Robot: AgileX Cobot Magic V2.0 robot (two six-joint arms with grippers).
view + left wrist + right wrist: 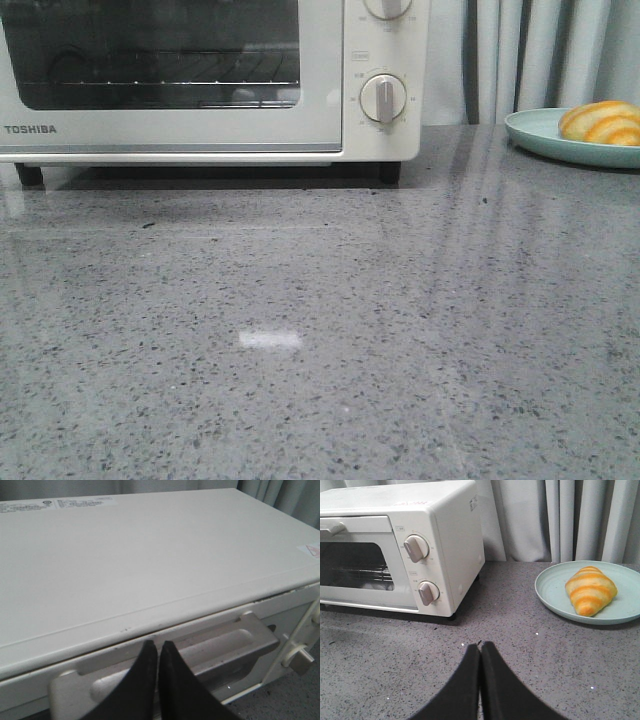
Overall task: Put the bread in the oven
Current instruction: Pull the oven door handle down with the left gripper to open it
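Observation:
The white TOSHIBA oven (pixel 200 80) stands at the back left of the counter with its door shut; it also shows in the right wrist view (pixel 405 545). The bread (pixel 600 122), a golden-orange striped roll, lies on a pale green plate (pixel 535 135) at the back right, also seen in the right wrist view (pixel 590 590). My left gripper (pixel 158 644) is shut and empty, just above the oven's door handle (pixel 225 647). My right gripper (pixel 480 645) is shut and empty over the counter, short of the plate (pixel 550 595). Neither gripper shows in the front view.
Grey speckled counter (pixel 320 340) runs from the oven to the front edge. Pale curtains (pixel 540 50) hang behind the plate. Two round dials (pixel 416 548) sit on the oven's right side.

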